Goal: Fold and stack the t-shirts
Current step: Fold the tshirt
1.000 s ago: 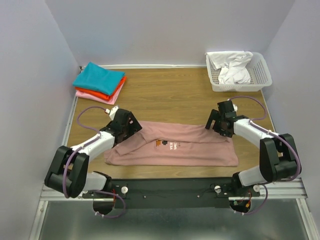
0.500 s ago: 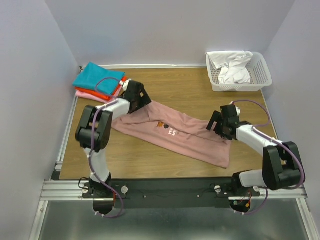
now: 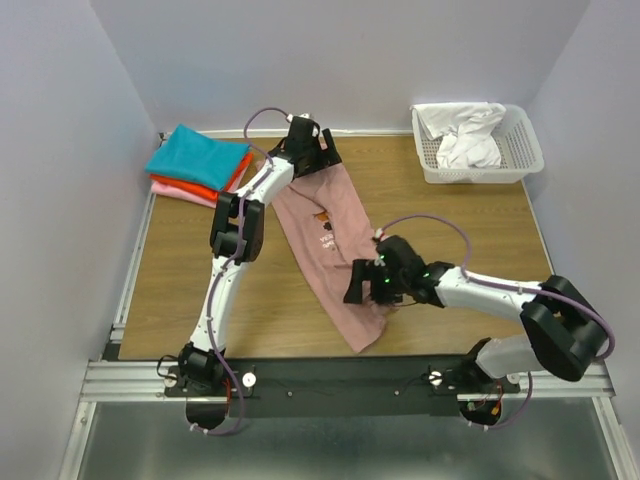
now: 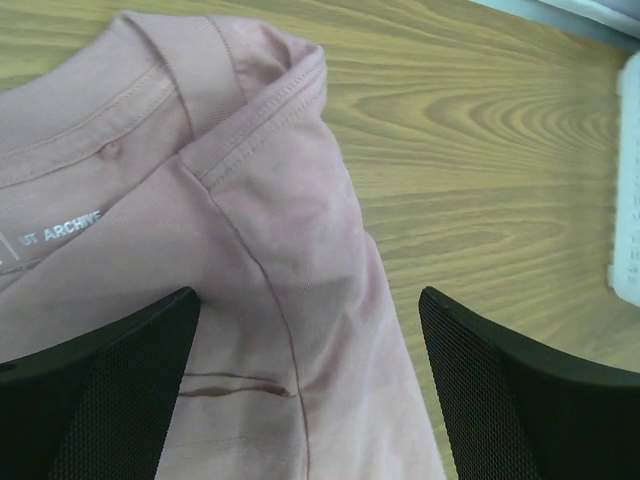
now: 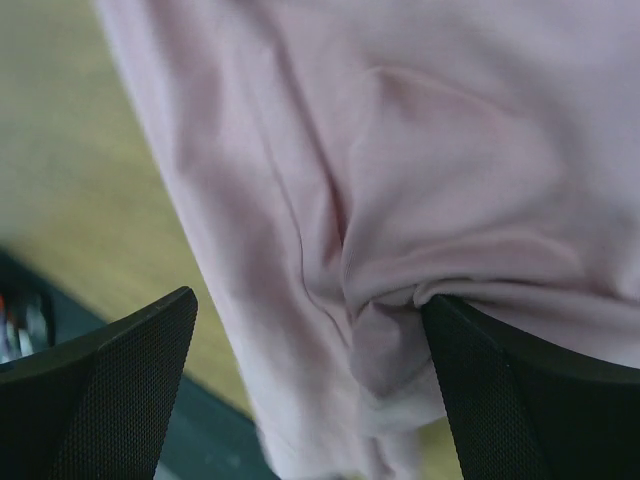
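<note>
The dusty-pink t-shirt [image 3: 325, 235] lies as a long folded strip, running from the back centre down to the front edge of the table. My left gripper [image 3: 312, 155] stands at its far collar end. In the left wrist view this gripper [image 4: 308, 300] is open, its fingers straddling the shoulder seam of the shirt [image 4: 250, 230]. My right gripper [image 3: 362, 283] is over the near end, also open [image 5: 310, 300], with bunched pink cloth [image 5: 400, 150] between its fingers and against the right one. Folded teal, orange-red and pink t-shirts [image 3: 200, 160] are stacked at the back left.
A white mesh basket [image 3: 528, 160] holding crumpled white cloth [image 3: 465, 135] stands at the back right; its edge [image 4: 628, 200] shows in the left wrist view. The black front rail [image 3: 340, 375] runs just below the shirt's near end.
The pink shirt has swung from lying crosswise near the front to running back-to-front. My left gripper went far back with one end; the right gripper moved left and nearer with the other.
</note>
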Controlling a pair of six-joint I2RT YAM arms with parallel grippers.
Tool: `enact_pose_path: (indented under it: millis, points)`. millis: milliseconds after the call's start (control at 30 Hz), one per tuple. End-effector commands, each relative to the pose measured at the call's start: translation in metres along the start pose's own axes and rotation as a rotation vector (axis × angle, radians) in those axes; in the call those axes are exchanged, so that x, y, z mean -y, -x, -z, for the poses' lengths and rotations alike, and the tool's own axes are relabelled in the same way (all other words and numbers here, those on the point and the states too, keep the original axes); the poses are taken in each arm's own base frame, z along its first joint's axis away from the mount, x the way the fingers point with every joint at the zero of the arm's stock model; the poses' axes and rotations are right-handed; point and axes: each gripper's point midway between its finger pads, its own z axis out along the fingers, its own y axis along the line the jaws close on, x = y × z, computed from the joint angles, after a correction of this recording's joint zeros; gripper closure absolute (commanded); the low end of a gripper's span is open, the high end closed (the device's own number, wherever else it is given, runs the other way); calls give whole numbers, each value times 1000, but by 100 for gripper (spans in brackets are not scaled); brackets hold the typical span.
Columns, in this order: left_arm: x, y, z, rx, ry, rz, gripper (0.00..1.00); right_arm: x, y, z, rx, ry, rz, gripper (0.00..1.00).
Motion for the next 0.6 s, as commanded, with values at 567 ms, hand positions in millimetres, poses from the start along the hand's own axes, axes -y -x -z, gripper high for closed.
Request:
enact_pose_path:
  millis: [567]
  points:
    - [88,-14,-24,-7,-440,6,1,-39,-83,47,-139,33,113,0]
